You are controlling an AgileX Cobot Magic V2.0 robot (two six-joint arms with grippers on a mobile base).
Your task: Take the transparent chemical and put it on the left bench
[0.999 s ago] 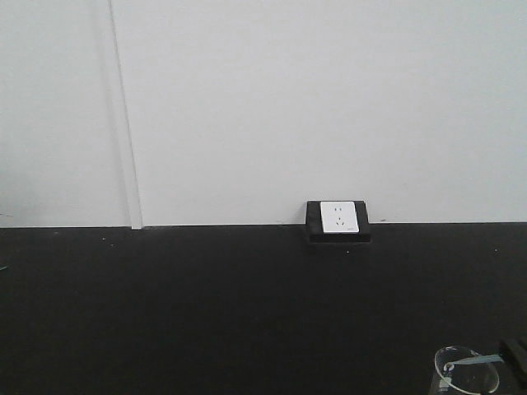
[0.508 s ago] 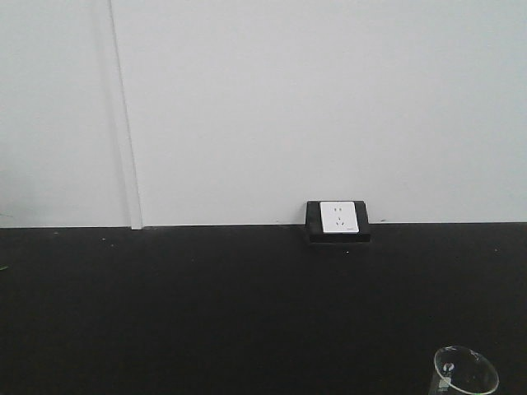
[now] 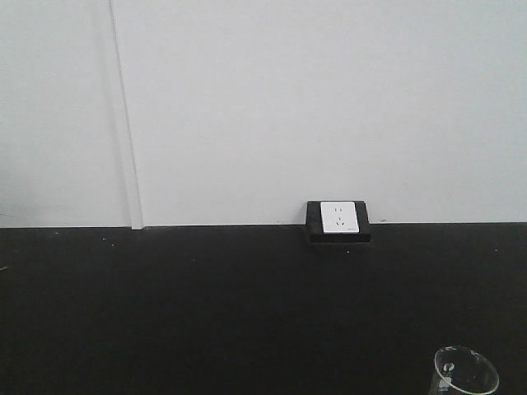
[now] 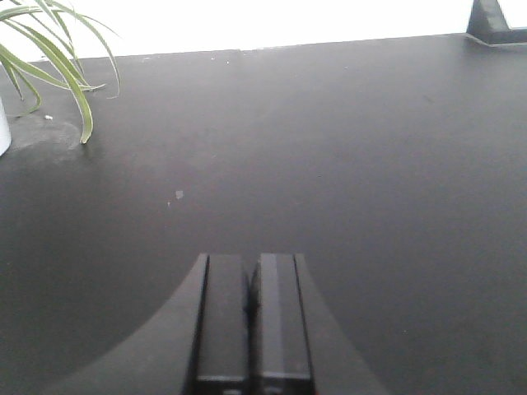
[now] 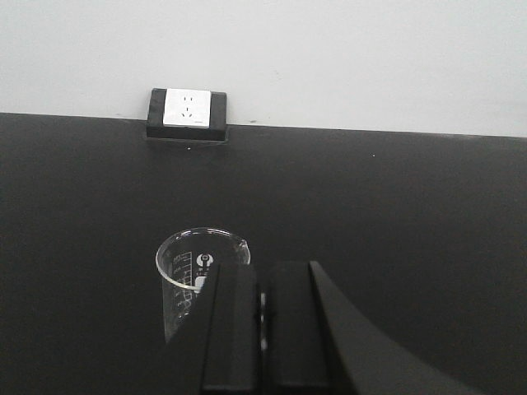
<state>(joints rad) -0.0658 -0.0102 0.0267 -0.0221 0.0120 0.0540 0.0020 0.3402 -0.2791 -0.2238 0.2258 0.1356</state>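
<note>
We see our matte black left pincer (image 4: pixel 250 271): two flat rectangular fingers between curved, flaring shoulders. Our right pincer (image 5: pixel 262 284) looks alike, plain smooth black.

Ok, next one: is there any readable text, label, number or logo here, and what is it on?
No text can be read in any view.
Beaker: white printed graduation marks and a round logo, too blurred to read.
Wall socket: only pin holes show, no legible marking.
Black counter and white wall: no text.
</note>
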